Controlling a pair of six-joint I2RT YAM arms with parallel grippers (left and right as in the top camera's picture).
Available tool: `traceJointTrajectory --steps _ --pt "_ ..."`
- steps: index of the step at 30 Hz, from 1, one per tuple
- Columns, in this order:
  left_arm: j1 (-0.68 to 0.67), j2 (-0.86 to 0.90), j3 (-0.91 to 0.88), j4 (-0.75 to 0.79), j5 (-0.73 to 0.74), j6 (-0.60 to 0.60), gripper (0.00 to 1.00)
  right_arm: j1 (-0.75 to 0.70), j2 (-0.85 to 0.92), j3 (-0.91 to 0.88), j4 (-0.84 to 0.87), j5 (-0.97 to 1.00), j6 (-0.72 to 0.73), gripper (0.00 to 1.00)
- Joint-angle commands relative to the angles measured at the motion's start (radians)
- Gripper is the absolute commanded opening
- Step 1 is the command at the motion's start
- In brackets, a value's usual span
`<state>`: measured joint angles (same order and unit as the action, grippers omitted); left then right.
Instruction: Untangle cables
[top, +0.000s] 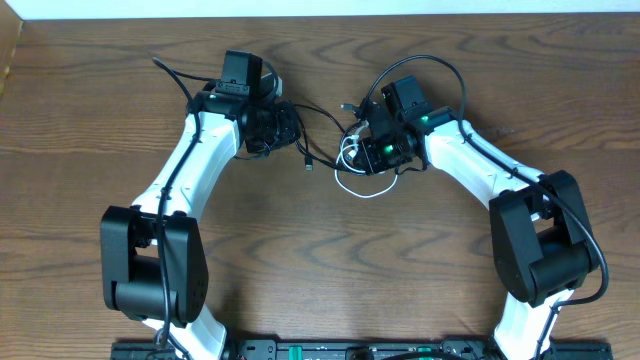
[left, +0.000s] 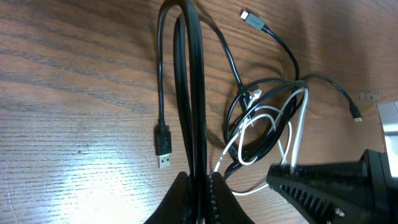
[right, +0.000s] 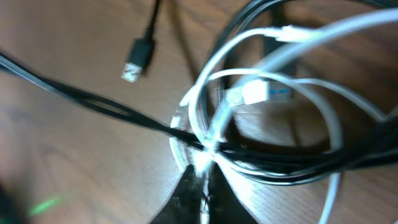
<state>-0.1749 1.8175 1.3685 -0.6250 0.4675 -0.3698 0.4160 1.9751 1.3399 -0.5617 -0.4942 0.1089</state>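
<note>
Left tool (left: 200, 191) pinches a doubled run of black cable (left: 198, 93) | right tool (right: 203, 194) pinches white cable (right: 199, 118) where it crosses the black, just ahead of its tips | step: we hold both cords, tangle on counter (left: 74, 74) between tools | next, we judge: draw apart slowly, wary of tightening

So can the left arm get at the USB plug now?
Likely not yet: the plug lies bare beside the left gripper, but that gripper is shut on the black cable and must release first.
</note>
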Motion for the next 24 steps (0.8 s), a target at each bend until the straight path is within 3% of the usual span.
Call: traceJointTrajectory --steps 1,3,6,9,15,20,24 --pt "0.0 -0.021 0.01 -0.006 -0.013 -0.009 0.08 -0.014 -0.021 0.042 -0.008 -0.192 -0.013 0.01" --pt "0.0 -0.021 0.01 -0.008 -0.013 -0.009 0.08 -0.039 -0.047 0.074 -0.01 -0.31 -0.013 0.01" --pt "0.0 -0.021 0.01 -0.01 -0.013 -0.009 0.07 -0.106 -0.098 0.156 0.023 -0.655 0.008 0.01" --pt "0.0 -0.021 0.01 -0.01 -0.013 -0.009 0.07 -0.162 -0.12 0.237 0.106 -0.883 0.127 0.01" --pt "0.0 -0.021 0.01 -0.011 -0.013 -0.009 0.07 -0.216 -0.132 0.304 0.338 -0.958 0.424 0.01" --pt "0.0 -0.021 0.01 -0.011 -0.014 -0.008 0.08 -0.255 -0.132 0.327 0.766 -0.951 0.785 0.02" --pt "0.0 -0.021 0.01 -0.011 -0.017 -0.008 0.07 -0.294 -0.132 0.336 1.003 -0.917 0.974 0.02"
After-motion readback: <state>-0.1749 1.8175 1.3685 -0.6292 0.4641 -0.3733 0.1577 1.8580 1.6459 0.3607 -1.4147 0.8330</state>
